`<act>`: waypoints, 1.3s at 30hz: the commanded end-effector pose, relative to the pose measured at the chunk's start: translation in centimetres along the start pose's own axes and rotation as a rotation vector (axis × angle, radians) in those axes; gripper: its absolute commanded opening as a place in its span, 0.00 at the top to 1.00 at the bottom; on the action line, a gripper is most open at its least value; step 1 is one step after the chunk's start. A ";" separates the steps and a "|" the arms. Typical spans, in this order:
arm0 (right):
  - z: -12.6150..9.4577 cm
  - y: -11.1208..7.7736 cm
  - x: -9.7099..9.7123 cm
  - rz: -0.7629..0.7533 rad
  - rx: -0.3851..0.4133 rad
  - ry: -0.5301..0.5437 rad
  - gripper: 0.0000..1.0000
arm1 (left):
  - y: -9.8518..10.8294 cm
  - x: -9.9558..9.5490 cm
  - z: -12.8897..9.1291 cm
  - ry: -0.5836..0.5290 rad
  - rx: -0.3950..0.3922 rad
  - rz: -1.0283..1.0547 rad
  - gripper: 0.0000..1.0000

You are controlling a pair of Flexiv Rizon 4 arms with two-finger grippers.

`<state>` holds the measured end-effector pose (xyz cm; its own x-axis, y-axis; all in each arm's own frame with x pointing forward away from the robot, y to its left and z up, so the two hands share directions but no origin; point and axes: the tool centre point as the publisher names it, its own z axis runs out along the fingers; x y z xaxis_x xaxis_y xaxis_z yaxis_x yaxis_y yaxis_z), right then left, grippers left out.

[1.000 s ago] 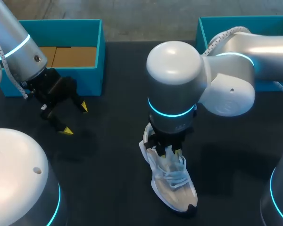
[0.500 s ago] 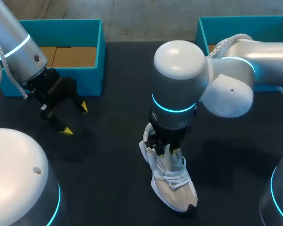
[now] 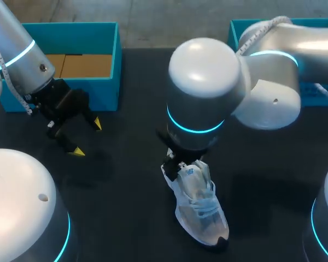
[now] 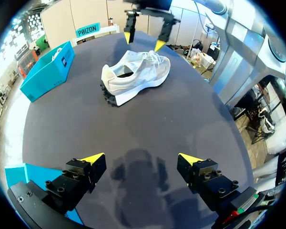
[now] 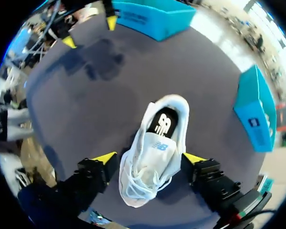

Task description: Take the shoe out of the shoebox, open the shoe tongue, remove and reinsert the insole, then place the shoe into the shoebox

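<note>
Dark table (image 3: 126, 218), one white shoe (image 3: 202, 213), two teal shoeboxes (image 3: 71, 30) (image 3: 238, 33), left gripper (image 3: 86, 138) and right gripper (image 5: 148, 157) both splayed wide, empty.

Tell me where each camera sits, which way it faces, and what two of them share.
Head view: fixed above and behind, looking down on the table; left arm and right arm show.
Left wrist view: on the left wrist, facing across the table toward the shoe; open left pincer shows.
Right wrist view: on the right wrist, looking down on the shoe; open right pincer straddles it.
Shared: both wrist views see the shoe and each other's pincer.
</note>
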<state>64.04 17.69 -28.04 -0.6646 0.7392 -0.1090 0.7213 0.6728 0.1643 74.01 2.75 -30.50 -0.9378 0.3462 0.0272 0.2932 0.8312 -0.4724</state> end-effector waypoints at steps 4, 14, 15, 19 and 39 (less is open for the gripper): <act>-1.4 1.2 -1.0 -0.430 -0.102 0.133 0.00 | 0.0 0.1 0.0 0.000 -0.003 0.000 0.00; -1.9 1.3 -1.1 -0.518 -0.143 0.155 0.00 | 0.0 0.1 0.0 0.000 -0.003 0.000 0.00; -1.9 1.3 -1.1 -0.518 -0.143 0.155 0.00 | 0.0 0.1 0.0 0.000 -0.003 0.000 0.00; -0.3 2.5 -0.5 -0.587 -0.104 0.151 0.00 | 0.0 0.1 0.0 0.000 -0.003 0.000 0.00; 3.7 8.0 -2.1 -0.926 -0.107 -0.010 0.00 | 0.0 0.1 0.0 0.000 -0.003 0.000 0.00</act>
<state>71.44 20.67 -29.46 -0.9624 -0.0834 -0.2583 -0.1192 0.9848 0.1262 74.00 2.75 -30.49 -0.9378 0.3462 0.0272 0.2932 0.8312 -0.4724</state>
